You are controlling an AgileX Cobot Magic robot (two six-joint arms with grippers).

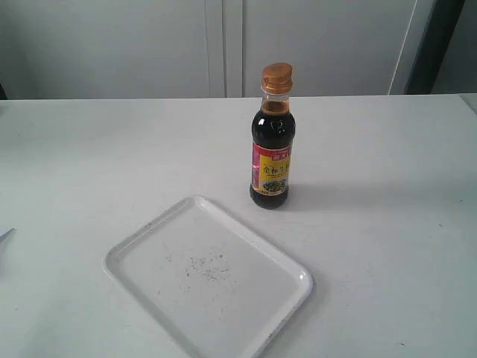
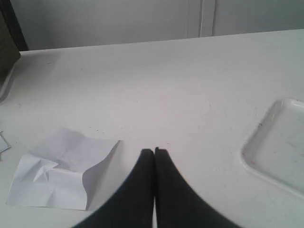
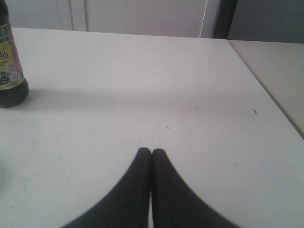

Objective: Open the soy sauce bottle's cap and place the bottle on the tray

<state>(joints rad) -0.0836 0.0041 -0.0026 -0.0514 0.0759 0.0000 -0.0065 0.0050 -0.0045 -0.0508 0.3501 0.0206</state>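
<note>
Starting on your left, a creased white sheet of paper (image 2: pixel 61 173) is lying with one edge curled up on the white worktop (image 1: pixel 387 186), just beside the left gripper (image 2: pixel 154 151). That gripper is hanging low over the bare surface and its dark jaws are pressing together tip to tip, holding nothing.

Moving toward the middle, the tray (image 1: pixel 246 298) is resting flat on the worktop, turned at an angle so that one rounded corner is pointing toward the bottle. Dark specks are showing on its white floor, and nothing is lying in it. In the left wrist view one corner of the tray (image 2: pixel 280 142) is showing, well apart from the closed jaws.

Just past the tray's far corner, the soy sauce bottle (image 1: pixel 273 164) is standing upright on the worktop, near the tray but not touching it. Its red-and-yellow label is facing the exterior camera, and dark liquid is filling it up to the narrow neck. The copper-orange cap (image 1: pixel 276 77) is sitting shut on top.

Going on to your right, the right gripper (image 3: pixel 151 151) is hovering over an open stretch of worktop, its jaws likewise meeting tip to tip and gripping nothing. In its wrist view the lower part of the bottle (image 3: pixel 10 71) is showing at the picture's edge, well apart from the jaws.
</note>
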